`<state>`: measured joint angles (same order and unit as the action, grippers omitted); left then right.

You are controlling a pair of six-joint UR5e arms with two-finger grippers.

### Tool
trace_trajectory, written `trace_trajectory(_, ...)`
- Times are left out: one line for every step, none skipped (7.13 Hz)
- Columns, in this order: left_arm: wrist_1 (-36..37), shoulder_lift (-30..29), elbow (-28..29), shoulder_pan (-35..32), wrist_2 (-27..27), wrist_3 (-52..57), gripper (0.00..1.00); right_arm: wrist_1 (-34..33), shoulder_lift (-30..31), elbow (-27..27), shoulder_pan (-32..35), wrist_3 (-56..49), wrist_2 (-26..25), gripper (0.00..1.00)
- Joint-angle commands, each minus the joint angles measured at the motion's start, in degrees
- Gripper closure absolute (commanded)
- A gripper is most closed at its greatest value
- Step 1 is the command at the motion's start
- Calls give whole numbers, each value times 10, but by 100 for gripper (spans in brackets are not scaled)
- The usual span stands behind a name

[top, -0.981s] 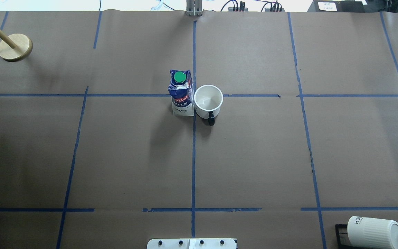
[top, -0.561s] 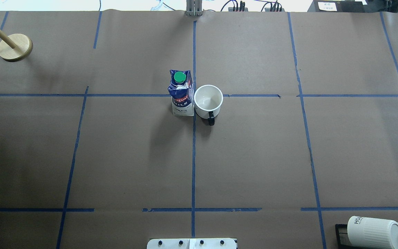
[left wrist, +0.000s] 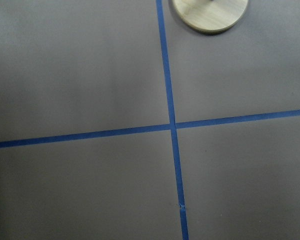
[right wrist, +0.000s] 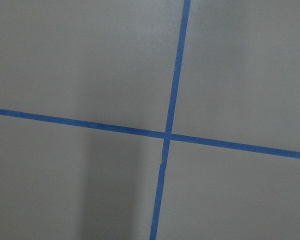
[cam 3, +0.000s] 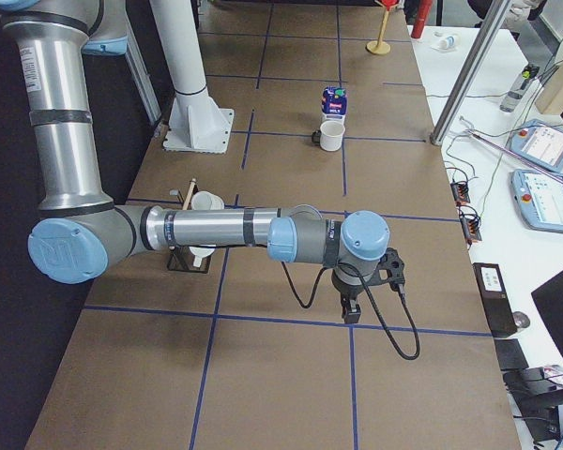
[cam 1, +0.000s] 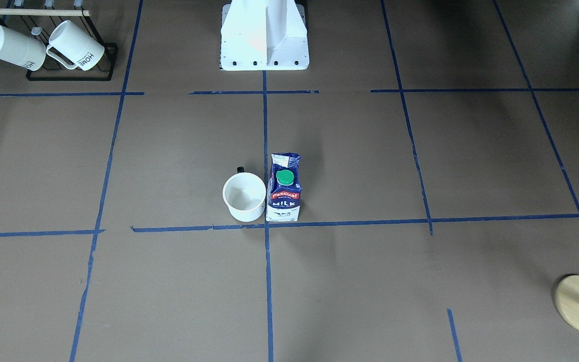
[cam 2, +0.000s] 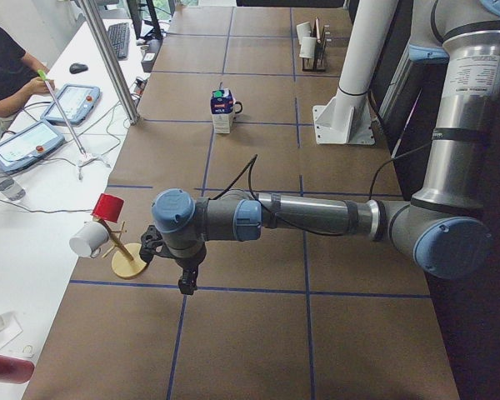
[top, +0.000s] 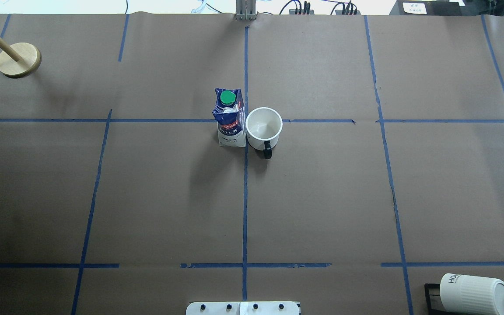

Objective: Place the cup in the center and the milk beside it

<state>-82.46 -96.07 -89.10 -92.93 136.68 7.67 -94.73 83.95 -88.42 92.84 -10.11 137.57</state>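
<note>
Cup stood upright mid-frame, milk close against its left side, both at the center crossing, left pincer and right pincer hung over desk well apart from them, fingers apart or together could not be told

Soft, even light comes from above. In the overhead view the milk throws a faint, wide shadow toward 7 o'clock. The white robot base blows out at 12 o'clock in the front view. Both wrist views are sharp but grey, and the right one has a dull shadow band at 7 o'clock.
</note>
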Motion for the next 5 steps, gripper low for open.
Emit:
trace_trajectory(53,2,-36,0,-4,26,0,4,3,-2,-1,-9,0,0)
trace_trajectory(47,31,-44,2,-6,57,0,4,-2,-3,-6,-9,-1,0)
trace_trajectory(15,55,-43,0,-6,73,0,7,-2,-1,-14,-9,-1,0)
trace_trajectory(-32,93,-43,0,-6,80,0,6,-3,0,-29,-5,-11,0)
trace_trajectory(-78,112,-29,2,-10,78,0,6,0,1,-41,-3,-11,0)
